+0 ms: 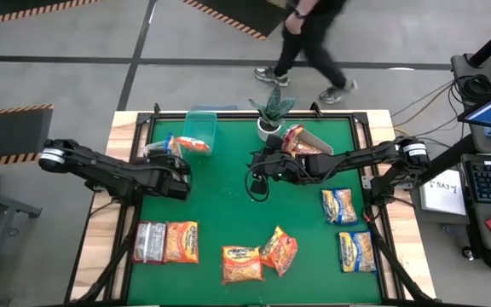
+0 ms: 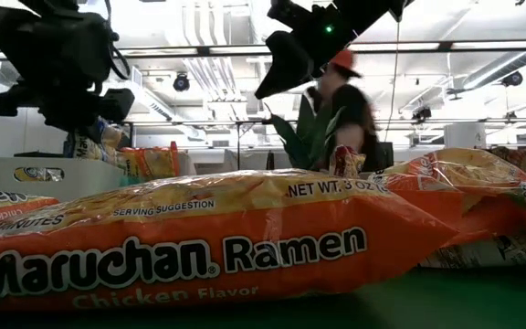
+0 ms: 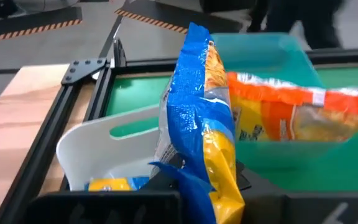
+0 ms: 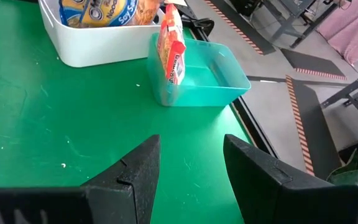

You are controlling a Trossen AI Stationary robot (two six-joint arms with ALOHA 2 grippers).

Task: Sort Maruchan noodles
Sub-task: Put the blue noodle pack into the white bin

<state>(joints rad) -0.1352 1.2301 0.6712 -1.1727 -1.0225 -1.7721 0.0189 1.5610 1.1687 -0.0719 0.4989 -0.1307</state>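
Sorting goes on over the green table (image 1: 228, 213), and we sort the noodle packets by kind. The white bin (image 4: 98, 46) and the teal bin (image 4: 210, 78) stand side by side at the far left of the table. In the white bin lie yellow-and-blue packets (image 4: 101, 11); one orange packet (image 4: 169, 46) leans over the wall of the teal bin.

Our left gripper (image 3: 191, 180) is clenched on a yellow-and-blue packet (image 3: 204, 124) and holds it upright, just beside the white bin's rim. We judge the step in hand is to put this packet with its like. To do it well, we should bring the packet fully over the white bin's opening, not over its wall, and lower it before letting go, because a tall packet may tip out or fall into the teal bin next to it.

Our right gripper (image 4: 188, 171) hovers over bare green cloth near the middle of the table, fingers released and holding nothing. Other packets wait: two yellow-and-blue ones (image 1: 348, 226) at the right, orange ones (image 1: 258, 256) and a silvery one (image 1: 149, 241) along the near edge.
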